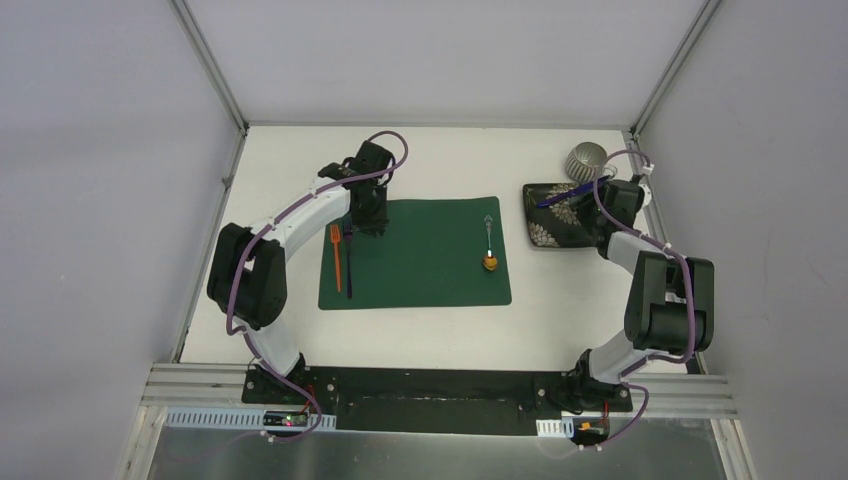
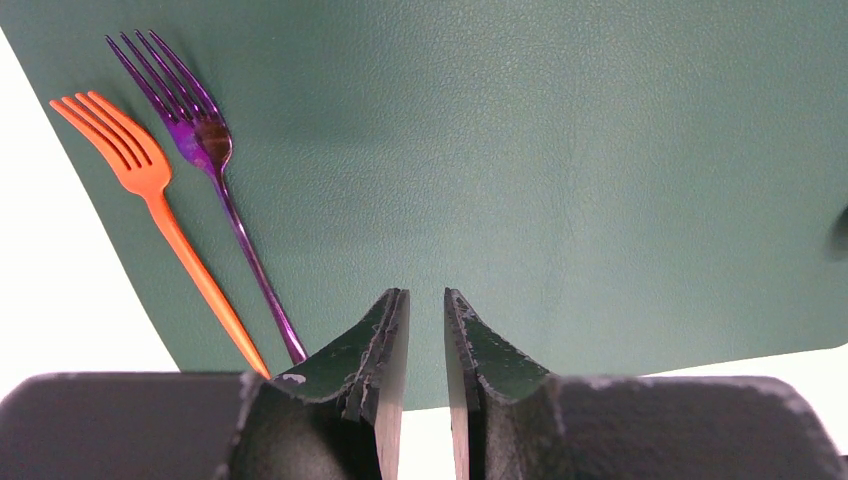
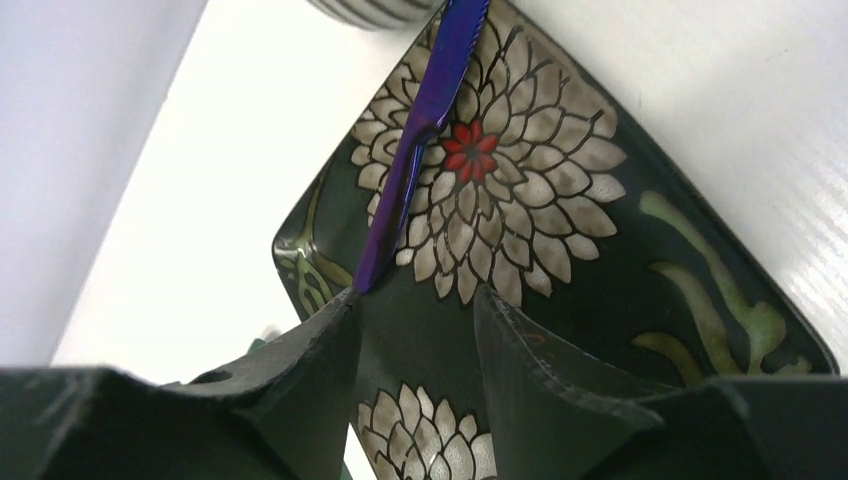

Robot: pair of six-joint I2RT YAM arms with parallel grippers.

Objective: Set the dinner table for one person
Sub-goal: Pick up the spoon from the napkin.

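My left end effector [image 2: 425, 295] is narrow and empty above the placemat [image 2: 560, 180], mid-counter [image 1: 280, 180]. Orange fork [image 2: 165, 215] and purple fork [image 2: 225, 190] lie paired on its left edge. My right end effector [image 3: 415, 295] is half open and grips nothing, over the plate [image 3: 600, 270] far right, lined up on the knife [image 3: 420, 130], likely to clear it.

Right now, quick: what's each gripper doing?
Left gripper: open only a crack, holding nothing.
Right gripper: open over the plate, holding nothing; purple knife lies beside one finger.
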